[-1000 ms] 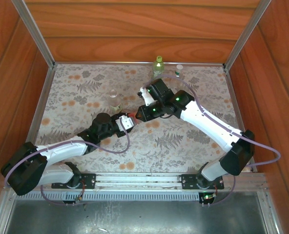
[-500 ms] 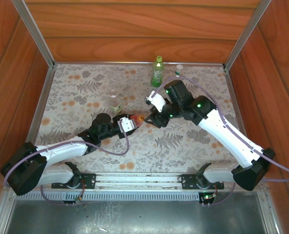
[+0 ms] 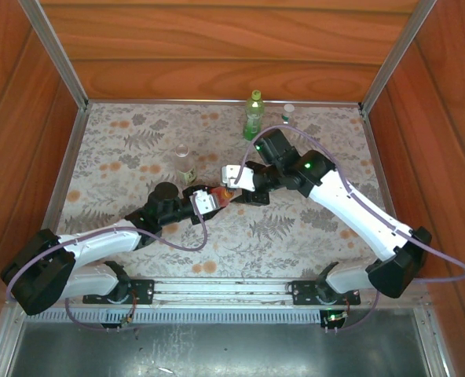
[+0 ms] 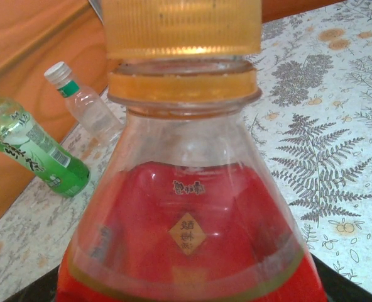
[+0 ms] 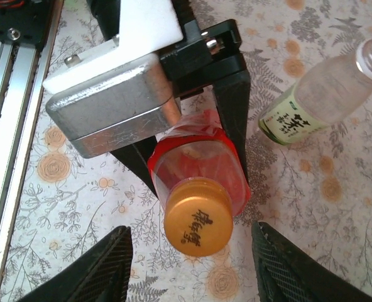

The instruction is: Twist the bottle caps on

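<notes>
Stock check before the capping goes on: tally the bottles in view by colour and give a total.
red bottle: 1
green bottle: 1
clear bottles: 2
Total: 4

Left arm [image 3: 107, 243] stretched low and forward toward the middle, left pincer [image 3: 209, 198] clamped on the red bottle [image 5: 198, 151], right arm [image 3: 350, 208] elbowed in from the right, right pincer [image 3: 229, 185] meeting it, fingers [image 5: 104, 270] half open, touching nothing
</notes>
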`<move>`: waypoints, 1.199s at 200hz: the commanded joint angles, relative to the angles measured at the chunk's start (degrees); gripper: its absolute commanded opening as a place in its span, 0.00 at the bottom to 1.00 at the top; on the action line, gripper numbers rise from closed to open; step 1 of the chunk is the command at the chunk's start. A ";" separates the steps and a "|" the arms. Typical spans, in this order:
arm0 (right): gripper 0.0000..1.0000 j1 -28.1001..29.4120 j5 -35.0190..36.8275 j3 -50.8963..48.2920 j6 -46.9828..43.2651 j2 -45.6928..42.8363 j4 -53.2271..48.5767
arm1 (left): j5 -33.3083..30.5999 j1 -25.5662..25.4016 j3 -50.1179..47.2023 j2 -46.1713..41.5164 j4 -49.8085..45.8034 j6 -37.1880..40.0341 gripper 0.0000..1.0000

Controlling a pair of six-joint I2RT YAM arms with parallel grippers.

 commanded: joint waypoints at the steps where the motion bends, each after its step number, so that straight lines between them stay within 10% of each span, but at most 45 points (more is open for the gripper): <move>1: 0.52 0.51 -2.53 1.74 -4.12 1.04 -1.46 | 1.27 -0.21 0.82 -1.16 0.93 -0.09 0.55; 137: 0.17 0.53 -1.47 0.22 3.36 2.31 1.41 | 1.02 -0.27 1.46 -1.80 0.76 -0.62 0.55; 181: 0.00 0.87 9.19 -1.23 48.79 1.84 6.95 | -3.02 -0.18 4.23 -0.93 0.79 0.35 0.55; 210: 0.00 1.13 -0.27 -1.92 80.92 3.81 7.69 | -1.81 -0.22 5.50 0.55 0.83 0.48 0.55; 240: 0.15 1.69 -1.04 -2.56 80.41 3.39 4.84 | -1.38 -0.27 5.15 1.10 0.88 0.76 0.55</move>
